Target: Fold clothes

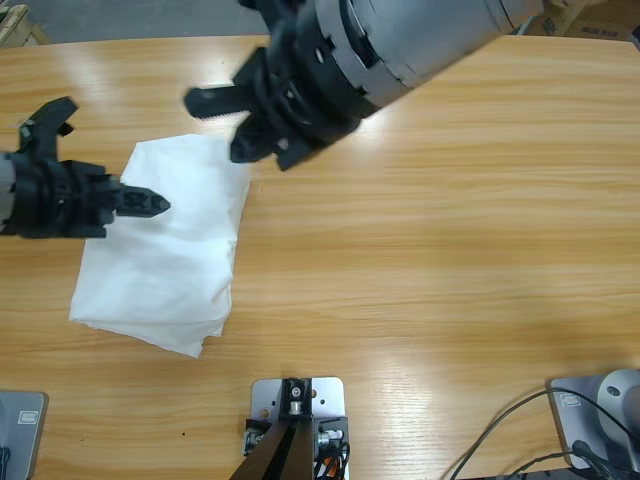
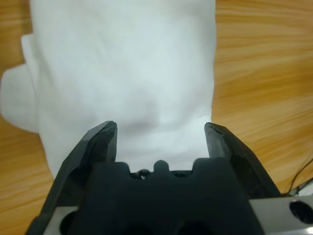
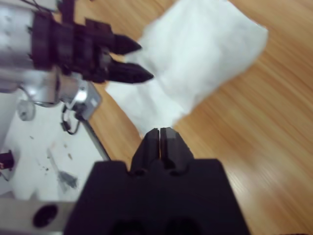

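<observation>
- The wooden tabletop (image 1: 450, 250) fills my overhead view, bare over its right half.
- A folded white T-shirt (image 1: 170, 245) lies flat on the left part of the tabletop as a rough rectangle, with layered edges at its lower corner.
- My left gripper (image 2: 160, 134) hangs over the T-shirt (image 2: 127, 73), jaws spread wide with nothing between them; the cloth stretches ahead of its tips. Overhead I see it (image 1: 225, 125) above the shirt's upper left area.
- My right gripper (image 3: 160, 134) has its jaws pressed together, empty. Overhead it (image 1: 158, 205) comes in from the top edge, tips over the shirt's upper right corner.
</observation>
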